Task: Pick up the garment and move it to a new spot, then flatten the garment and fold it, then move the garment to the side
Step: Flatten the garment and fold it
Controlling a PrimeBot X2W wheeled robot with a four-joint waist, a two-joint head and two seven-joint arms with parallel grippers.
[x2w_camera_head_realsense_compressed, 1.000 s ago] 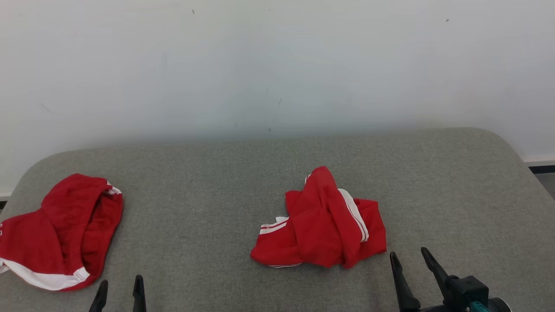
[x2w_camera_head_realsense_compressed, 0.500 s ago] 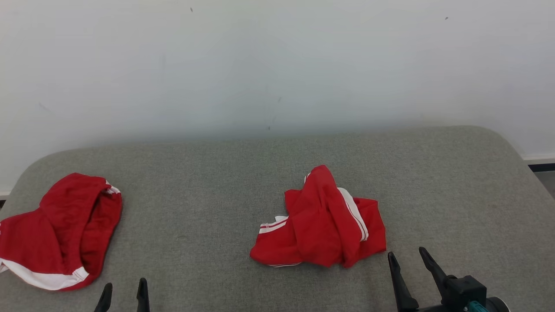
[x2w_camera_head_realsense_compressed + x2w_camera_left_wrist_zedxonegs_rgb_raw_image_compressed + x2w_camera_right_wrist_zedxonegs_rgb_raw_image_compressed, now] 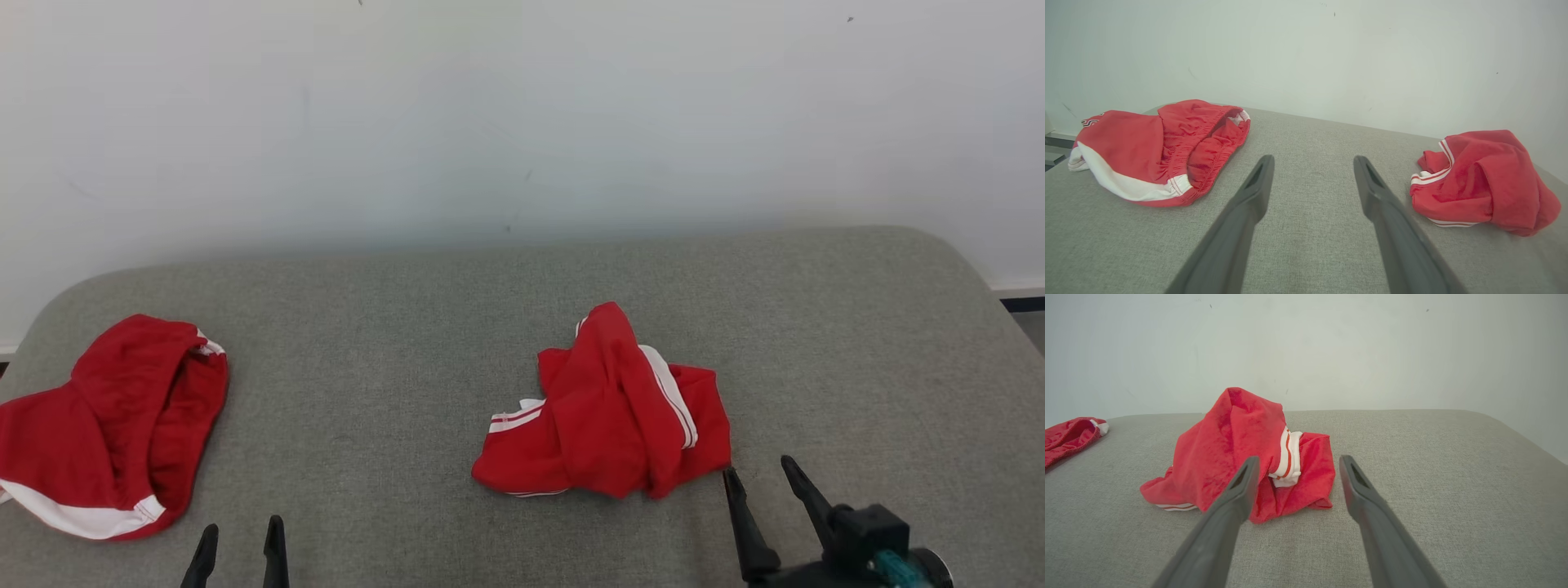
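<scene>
A crumpled red garment [image 3: 608, 416] with white stripes lies in a heap near the middle of the grey padded table [image 3: 392, 327]. In the right wrist view the garment [image 3: 1224, 457] sits just beyond my fingertips, slightly to their left. My right gripper [image 3: 758, 469] is open, its left fingertip almost at the heap's lower right corner, with nothing between the fingers. My left gripper [image 3: 242, 529] is open and empty near the table's front edge. In the left wrist view the left gripper [image 3: 1313, 159] points at bare cloth, with the garment [image 3: 1486, 179] off to its right.
A second red garment [image 3: 106, 433] with a white band lies at the table's far left, and in the left wrist view this garment [image 3: 1159, 147] is left of my fingers. A pale wall [image 3: 522, 122] stands behind the table. The table's right corner is rounded.
The head camera has tilted a little, shifting the whole picture upward. My right gripper has crept slightly nearer the heap's corner, and my left gripper has edged to the right. Both stay open.
</scene>
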